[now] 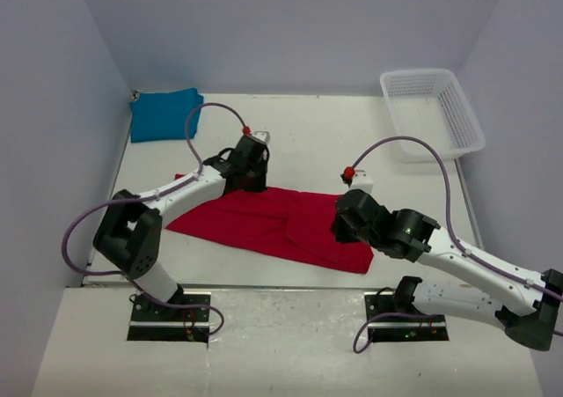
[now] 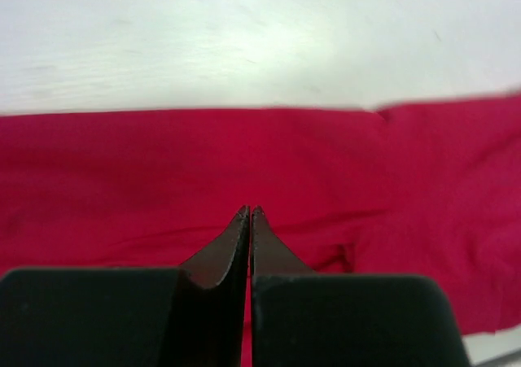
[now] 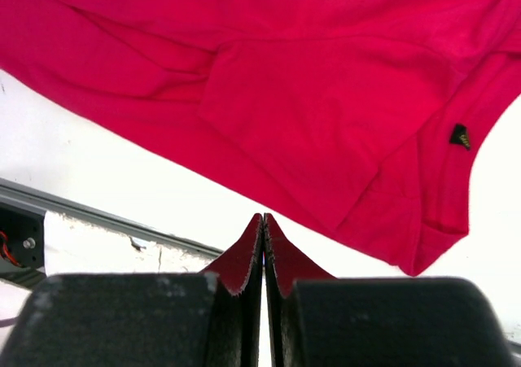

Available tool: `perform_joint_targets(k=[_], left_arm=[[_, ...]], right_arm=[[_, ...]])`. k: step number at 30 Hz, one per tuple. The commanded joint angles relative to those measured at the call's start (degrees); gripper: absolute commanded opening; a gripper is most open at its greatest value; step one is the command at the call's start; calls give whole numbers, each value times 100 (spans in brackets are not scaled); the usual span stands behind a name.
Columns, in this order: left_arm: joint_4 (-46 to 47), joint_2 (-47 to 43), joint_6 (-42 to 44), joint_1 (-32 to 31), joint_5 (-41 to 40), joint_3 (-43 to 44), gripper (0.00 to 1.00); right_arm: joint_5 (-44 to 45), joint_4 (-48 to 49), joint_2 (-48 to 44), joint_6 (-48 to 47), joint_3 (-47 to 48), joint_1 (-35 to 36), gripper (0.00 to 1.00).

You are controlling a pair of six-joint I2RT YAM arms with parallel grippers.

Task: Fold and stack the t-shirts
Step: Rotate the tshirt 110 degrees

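A white table [image 1: 308, 142] fills the walled work cell, with two robot arms mounted at its near edge. Spread across the table's near half lies the red t-shirt [image 1: 264, 216], unfolded and rumpled, running from the left-centre down toward the right, its cloth creased into long ridges with one flap doubled over near the middle.

The left arm [image 1: 176, 190] reaches in over the shirt's far edge; the right arm [image 1: 475, 265] bends in from the right toward the shirt's near right end.

A white mesh basket [image 1: 462, 115] sits at the far right corner, well apart from the shirt. The teal-blue t-shirt [image 1: 163, 113] rests as a compact bundle at the far left corner, against the wall.

The left gripper [image 2: 250, 212] is closed tight, its fingertips pressed together and poised over red cloth just inside the shirt's far hem; no fabric shows between them. The right gripper [image 3: 263, 218] is likewise pinched together with nothing in it, its tips hanging over the red cloth at the shirt's right end.

In the right wrist view a small dark neck label [image 3: 460, 136] shows beside the collar.
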Motion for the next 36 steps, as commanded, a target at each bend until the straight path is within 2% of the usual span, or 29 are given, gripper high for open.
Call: perform_joint_targets(k=[1, 5, 8, 14, 24, 27, 30, 32, 33, 36], left_arm=[[823, 759, 713, -788, 1442, 372, 0], [753, 1614, 959, -1544, 1362, 1231, 0], [586, 2185, 1083, -1887, 1265, 1734, 0], [480, 2714, 1057, -2248, 1195, 1947, 0], [322, 3644, 1144, -2381, 1151, 2315, 0], [-2, 4196, 1390, -2337, 976, 3034, 0], [-345, 4936, 1645, -2065, 992, 4454, 0], [-661, 5653, 1611, -1661, 992, 5290, 0], [-828, 5858, 1628, -1495, 1193, 6069, 0], [-848, 6536, 1567, -800, 1473, 7250, 0]], right_arm=[[352, -455, -70, -40, 368, -17, 0], [282, -535, -211, -58, 352, -17, 0], [229, -552, -395, -23, 220, -26, 0], [211, -710, -808, 118, 18, -43, 0], [141, -851, -1152, 162, 88, -52, 0], [45, -843, -1090, 171, 79, -52, 0], [-69, -755, -915, 197, 79, -35, 0], [-131, -720, -844, 215, 96, -43, 0], [-201, -728, -818, 223, 123, -43, 0], [-228, -763, -739, 232, 149, -43, 0]])
